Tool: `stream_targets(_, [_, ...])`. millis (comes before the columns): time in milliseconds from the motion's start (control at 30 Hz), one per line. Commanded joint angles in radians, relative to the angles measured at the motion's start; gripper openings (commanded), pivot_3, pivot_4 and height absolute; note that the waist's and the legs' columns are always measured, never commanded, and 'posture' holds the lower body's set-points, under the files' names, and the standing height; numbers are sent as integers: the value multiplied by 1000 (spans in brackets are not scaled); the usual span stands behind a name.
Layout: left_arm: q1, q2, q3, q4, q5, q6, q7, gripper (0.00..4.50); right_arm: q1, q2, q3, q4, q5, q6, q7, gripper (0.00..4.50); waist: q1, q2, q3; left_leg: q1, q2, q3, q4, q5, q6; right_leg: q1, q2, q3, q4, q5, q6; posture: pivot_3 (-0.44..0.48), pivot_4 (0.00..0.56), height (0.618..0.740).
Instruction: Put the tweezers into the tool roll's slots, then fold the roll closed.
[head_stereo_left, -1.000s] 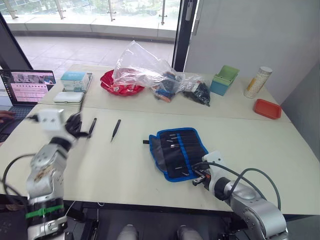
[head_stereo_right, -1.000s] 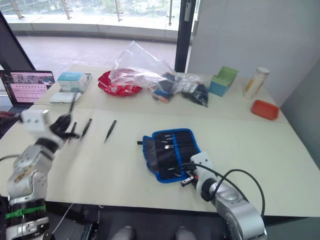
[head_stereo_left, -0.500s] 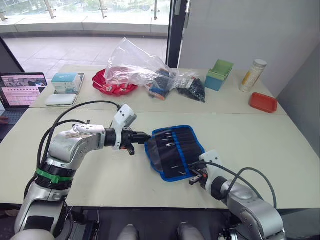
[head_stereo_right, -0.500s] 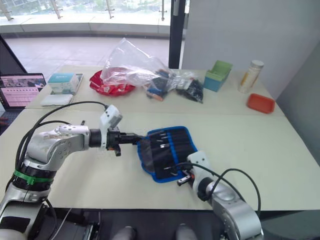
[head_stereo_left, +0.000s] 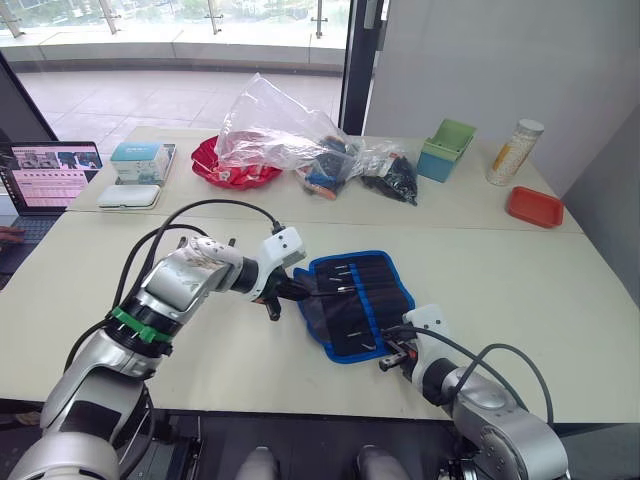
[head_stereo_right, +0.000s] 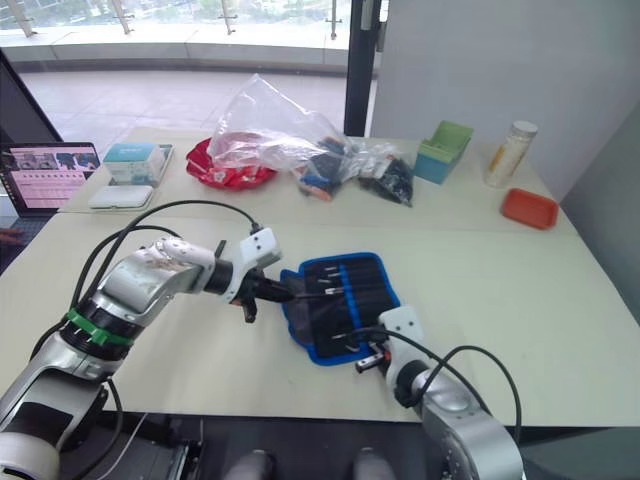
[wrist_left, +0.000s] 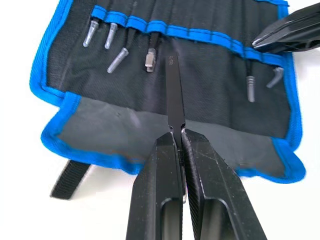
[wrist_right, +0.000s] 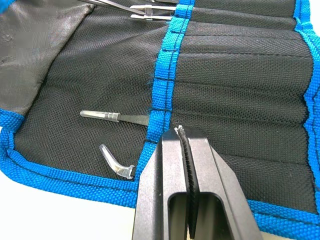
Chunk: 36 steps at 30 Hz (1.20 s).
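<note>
Tool roll (head_stereo_left: 355, 303): open flat on bench (head_stereo_left: 520, 290), inner face up.
Slots (wrist_left: 200, 60): several w/ capped tips showing.
Left gripper (wrist_left: 178, 134): clamped on one tweezers (wrist_left: 173, 90), over roll's flap, pointing at slots.
Right gripper (wrist_right: 184, 137): fingers pressed together, nothing held, at blue stripe near roll's edge.

An office-like test room: pale counter (head_stereo_left: 520, 270) by floor-to-ceiling windows (head_stereo_left: 180, 30), an open laptop (head_stereo_left: 45, 180), plain grey wall, bins (head_stereo_left: 445, 150) and a plastic bag (head_stereo_left: 280, 135) of supplies along the far edge.
</note>
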Motion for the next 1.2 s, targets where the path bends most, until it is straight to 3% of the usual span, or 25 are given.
stream_targets(33, [-33, -25, -7, 6, 33, -45, -28, 27, 46, -1, 8, 91, -31, 52, -33, 0, 0, 0, 0, 0, 0, 0, 0, 0, 0, 0, 0, 0, 0, 0, 0, 0, 150, 740])
stream_targets(733, [-57, -138, -80, 66, 209, -169, -74, 27, 70, 16, 8, 59, -27, 57, -61, 0, 3, 1, 0, -1, 0, 0, 1, 0, 0, 0, 0, 0, 1, 0, 0, 0, 150, 740])
stream_targets(867, [-77, -201, -88, 116, 239, -203, -62, 27, 76, 18, 8, 52, -23, 61, -67, 0, 7, 1, 0, -2, -1, 0, 2, 0, 0, 0, 0, 0, 1, 0, 0, 0, 150, 740])
stream_targets(1200, [-165, -441, -76, 442, 312, -355, 4, 27, 89, 18, 15, 28, -17, 82, -73, 0, 15, 1, 0, -4, -2, -1, 3, 0, 1, 0, -1, -1, 1, 0, 0, 0, 150, 740])
